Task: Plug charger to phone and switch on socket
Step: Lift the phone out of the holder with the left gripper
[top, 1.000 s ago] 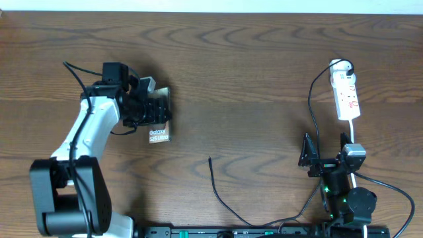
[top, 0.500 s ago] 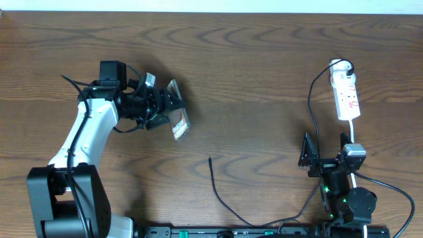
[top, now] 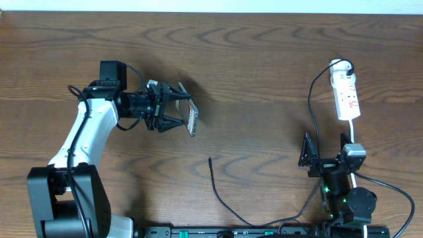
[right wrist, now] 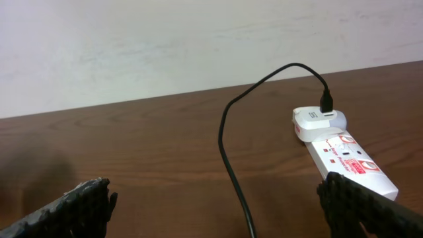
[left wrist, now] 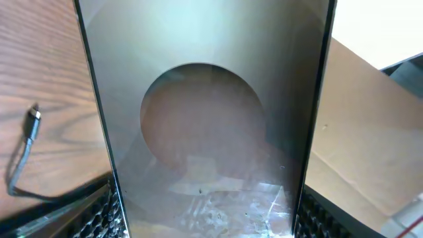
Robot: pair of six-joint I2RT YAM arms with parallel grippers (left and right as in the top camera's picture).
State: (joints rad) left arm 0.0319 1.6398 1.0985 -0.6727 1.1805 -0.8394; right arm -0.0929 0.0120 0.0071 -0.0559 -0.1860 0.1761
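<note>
The left gripper (top: 187, 114) is squeezing the phone (top: 193, 119) by its two long sides, one finger on each side. The phone is standing up on its edge, so from above it is looking like a thin strip. It is over the left half of the table (top: 264, 53), about halfway between the far edge and the near edge. I cannot tell if it is touching the wood. In the left wrist view the phone's (left wrist: 211, 132) dark face with the big round circle is filling the space between the fingers. The charger (top: 218, 195) is lying loose on the table, near the middle of the near edge. Its little plug tip (top: 210, 158) is pointing toward the far edge, and it is sitting well apart from the phone. The socket (top: 347, 92) is lying near the right edge, toward the far right corner. A black cable (right wrist: 228, 152) is plugging into a white block at its far end. The right gripper (top: 325, 151) is waiting near the near edge on the right side, just at the near end of the socket. Its fingers are spreading wide and holding nothing.
</note>
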